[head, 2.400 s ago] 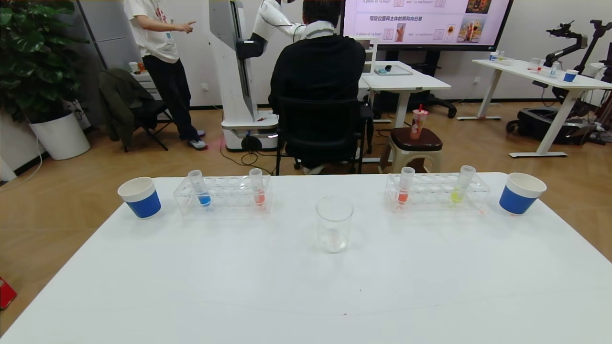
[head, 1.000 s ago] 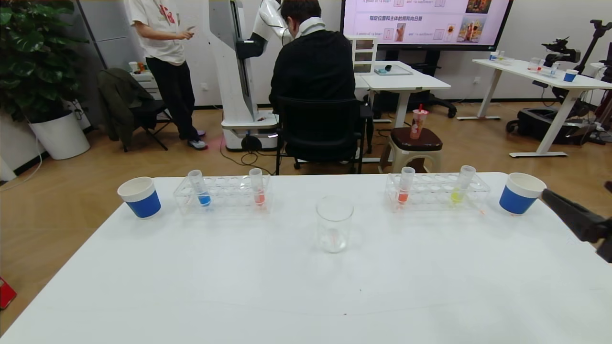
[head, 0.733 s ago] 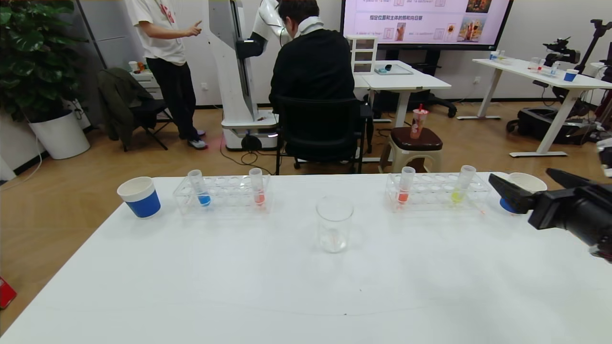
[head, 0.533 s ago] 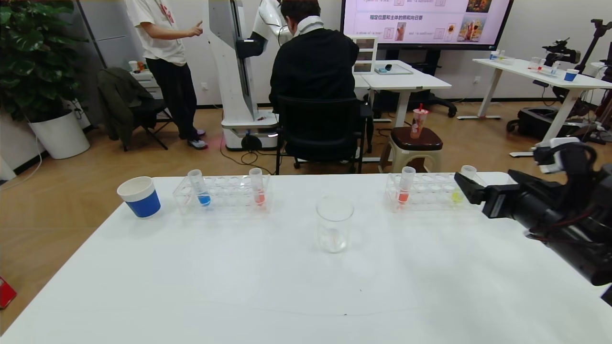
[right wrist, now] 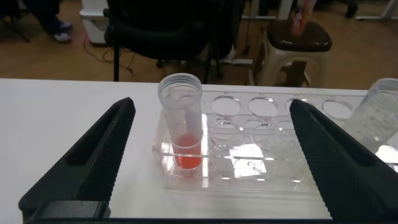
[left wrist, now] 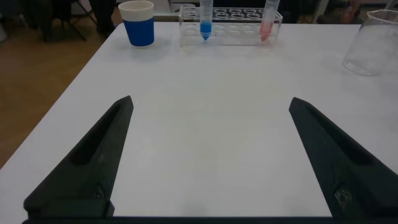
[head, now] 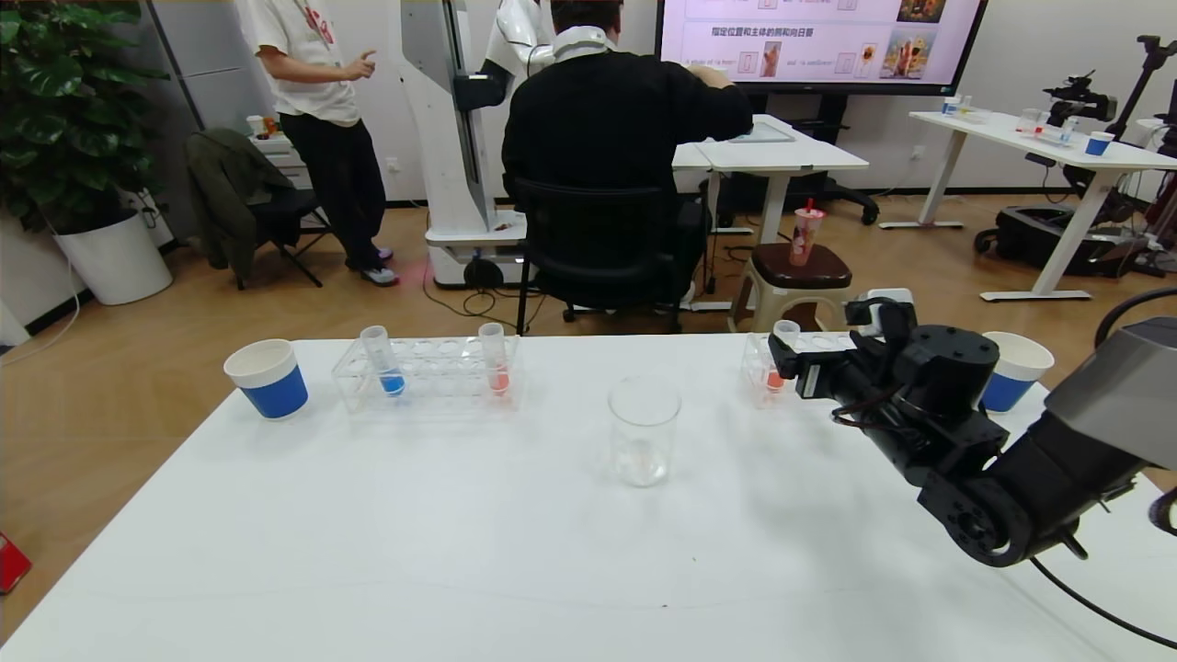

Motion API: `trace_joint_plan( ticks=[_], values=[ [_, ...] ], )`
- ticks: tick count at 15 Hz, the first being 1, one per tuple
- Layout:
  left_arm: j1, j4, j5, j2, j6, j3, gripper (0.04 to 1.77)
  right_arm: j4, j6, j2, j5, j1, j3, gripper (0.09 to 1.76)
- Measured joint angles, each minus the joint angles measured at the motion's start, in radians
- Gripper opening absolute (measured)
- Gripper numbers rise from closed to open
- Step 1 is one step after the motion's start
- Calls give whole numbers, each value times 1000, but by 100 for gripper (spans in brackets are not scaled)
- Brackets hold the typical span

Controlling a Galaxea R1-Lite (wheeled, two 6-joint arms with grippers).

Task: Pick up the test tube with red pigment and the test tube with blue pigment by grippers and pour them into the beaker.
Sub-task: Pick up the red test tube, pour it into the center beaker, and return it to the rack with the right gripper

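Note:
The test tube with blue pigment [head: 387, 363] stands in the left clear rack [head: 432, 391] with a twin red tube [head: 496, 362]. Both show in the left wrist view: the blue tube [left wrist: 206, 18] and the red twin [left wrist: 267, 22]. The test tube with red pigment [head: 780, 364] stands at the left end of the right rack [right wrist: 280, 165]. My right gripper [head: 787, 360] is open just in front of that red tube [right wrist: 183, 134], which sits between its fingers in the right wrist view [right wrist: 211, 104]. My left gripper [left wrist: 210, 101] is open and empty over bare table, out of the head view. The clear beaker [head: 644, 430] stands mid-table.
Blue-and-white paper cups stand at the far left [head: 267, 377] and far right [head: 1011, 368]. My right arm [head: 993, 478] hides most of the right rack and the yellow-green tube. Another clear tube [right wrist: 382, 112] shows at the edge of the right wrist view. A seated person is behind the table.
My right arm came in from the right edge and swept left along the far side of the table to the red tube in the right rack. Tubes and beaker have not moved.

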Motion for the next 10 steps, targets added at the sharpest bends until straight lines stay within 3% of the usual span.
trace_joint_plan(
  ticks=[6,10],
  values=[
    [0,0,0,0,0,0,175,0,-2,153,-4,-8,-185,174],
    [0,0,0,0,0,0,175,-7,-4,206,4,-19,-246,174]
  ],
)
